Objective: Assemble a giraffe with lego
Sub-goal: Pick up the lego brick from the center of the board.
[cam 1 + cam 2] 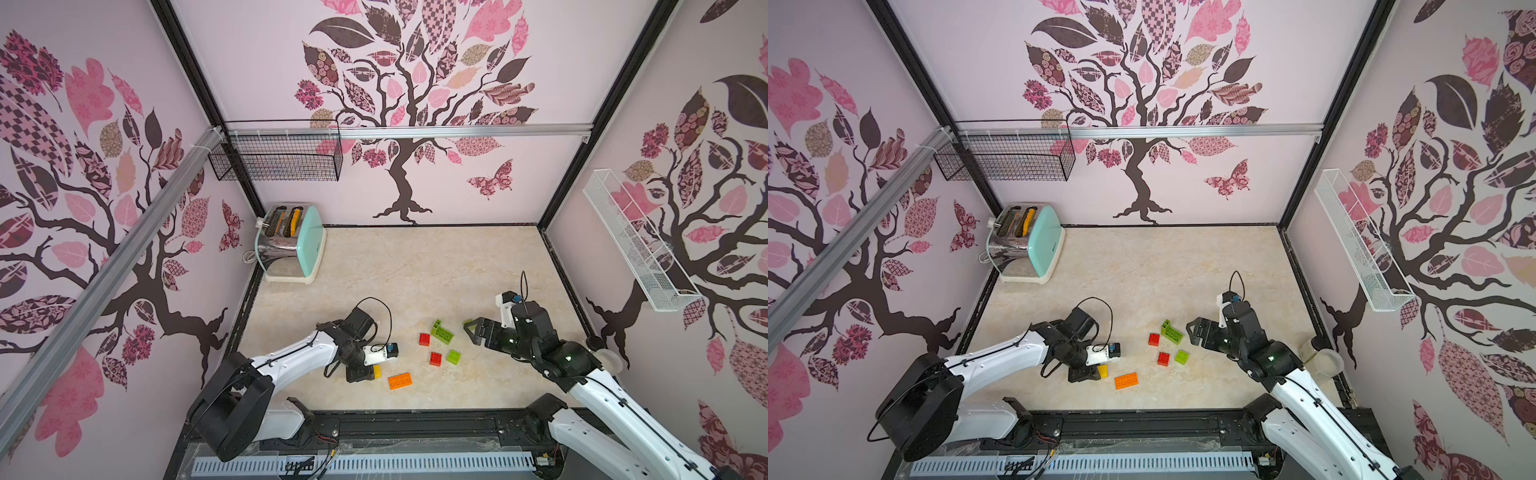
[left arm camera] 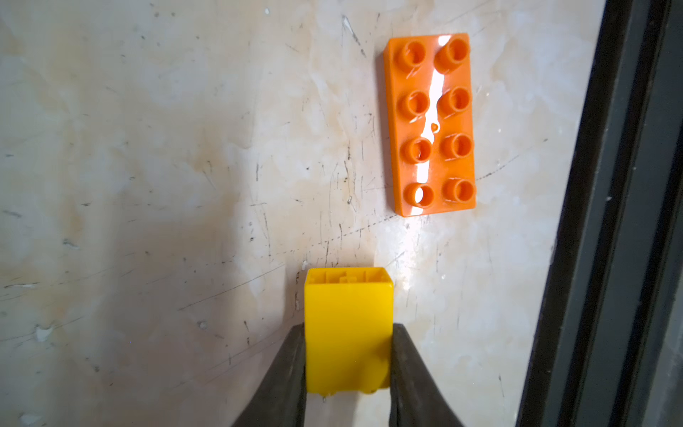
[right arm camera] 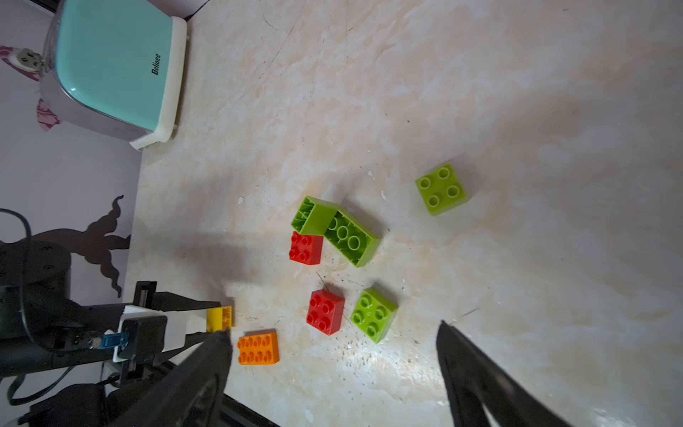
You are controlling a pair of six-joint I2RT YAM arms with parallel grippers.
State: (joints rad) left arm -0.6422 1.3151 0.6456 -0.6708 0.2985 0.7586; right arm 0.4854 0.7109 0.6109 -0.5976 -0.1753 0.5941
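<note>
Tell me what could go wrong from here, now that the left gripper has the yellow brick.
1. The left gripper pinches the yellow brick sideways, hollow underside facing outward, so it may twist or slip when pressed onto studs.
2. The orange brick lies close by; a careless move could nudge it.
3. The right gripper hangs open near a loose lime brick and might knock it.
</note>
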